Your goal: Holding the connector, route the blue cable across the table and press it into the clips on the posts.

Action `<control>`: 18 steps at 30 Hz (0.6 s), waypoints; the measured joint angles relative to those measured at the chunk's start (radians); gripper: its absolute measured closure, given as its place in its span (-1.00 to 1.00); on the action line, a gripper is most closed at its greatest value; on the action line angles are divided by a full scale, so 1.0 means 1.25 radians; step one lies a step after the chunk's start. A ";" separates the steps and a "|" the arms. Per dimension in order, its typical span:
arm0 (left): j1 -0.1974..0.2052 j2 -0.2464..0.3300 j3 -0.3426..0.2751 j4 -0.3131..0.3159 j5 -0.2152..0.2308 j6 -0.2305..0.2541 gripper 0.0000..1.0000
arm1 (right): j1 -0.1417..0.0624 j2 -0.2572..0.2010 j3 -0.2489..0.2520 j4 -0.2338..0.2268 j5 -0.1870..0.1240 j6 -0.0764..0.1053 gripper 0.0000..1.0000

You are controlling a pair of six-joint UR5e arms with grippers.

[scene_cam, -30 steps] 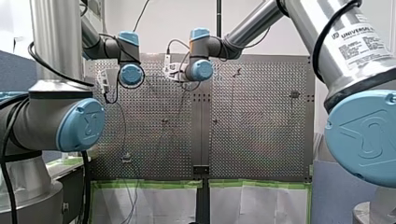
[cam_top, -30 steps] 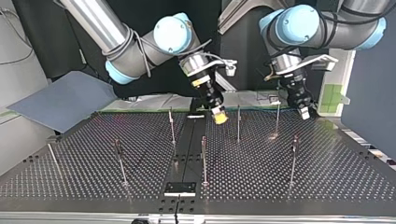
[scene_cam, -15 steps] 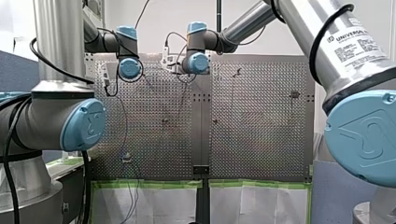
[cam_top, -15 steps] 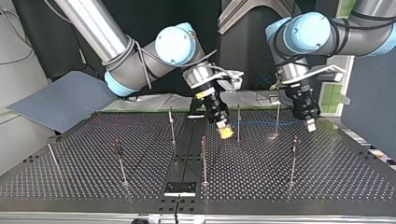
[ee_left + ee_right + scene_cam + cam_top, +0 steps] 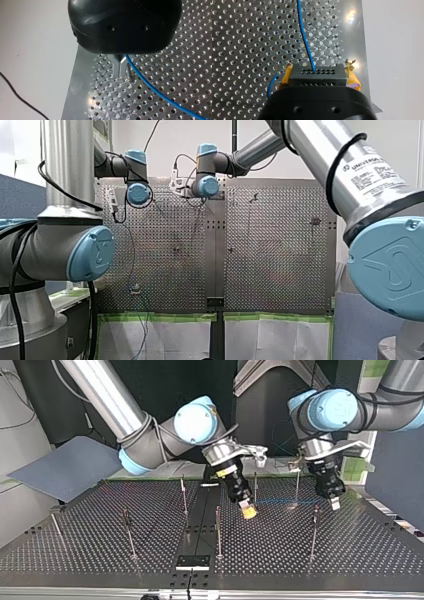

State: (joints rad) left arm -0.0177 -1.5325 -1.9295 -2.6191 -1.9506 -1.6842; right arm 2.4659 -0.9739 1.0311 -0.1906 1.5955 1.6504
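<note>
Clearly, in the right wrist view the black connector (image 5: 315, 77) is clamped between the yellow pads of my right gripper (image 5: 318, 73). The blue cable (image 5: 305, 40) is led from the connector straight ahead over the bench (image 5: 242, 37).

In the left wrist view, my left gripper (image 5: 124, 71) is seen with its metal fingers closed together on the cable. From there the cable is led away over the holes.

In the top view the cable is stretched high over the bench from the connector to my left gripper. Two thin posts (image 5: 255, 489) are seen along it, one just beside the connector and the other further from the connector, near my left gripper. No clip can be made out with the cable inside it.

In the front view both arms are seen reaching far over the bench, and the connector is hidden.

It is judged that the grasp and the first stretching are done, while the pressing into the clips is left almost in full.
</note>
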 joint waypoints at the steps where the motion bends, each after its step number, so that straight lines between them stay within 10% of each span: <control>1: 0.003 -0.001 0.002 0.001 0.001 0.000 1.00 | 0.000 0.002 -0.003 0.002 0.000 0.001 1.00; 18: 0.041 -0.074 0.050 0.032 0.073 -0.011 1.00 | -0.003 0.016 -0.019 0.007 0.000 0.003 1.00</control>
State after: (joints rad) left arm 0.0339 -1.6255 -1.8674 -2.5792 -1.8599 -1.6985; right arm 2.4619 -0.9537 1.0079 -0.1812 1.5955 1.6539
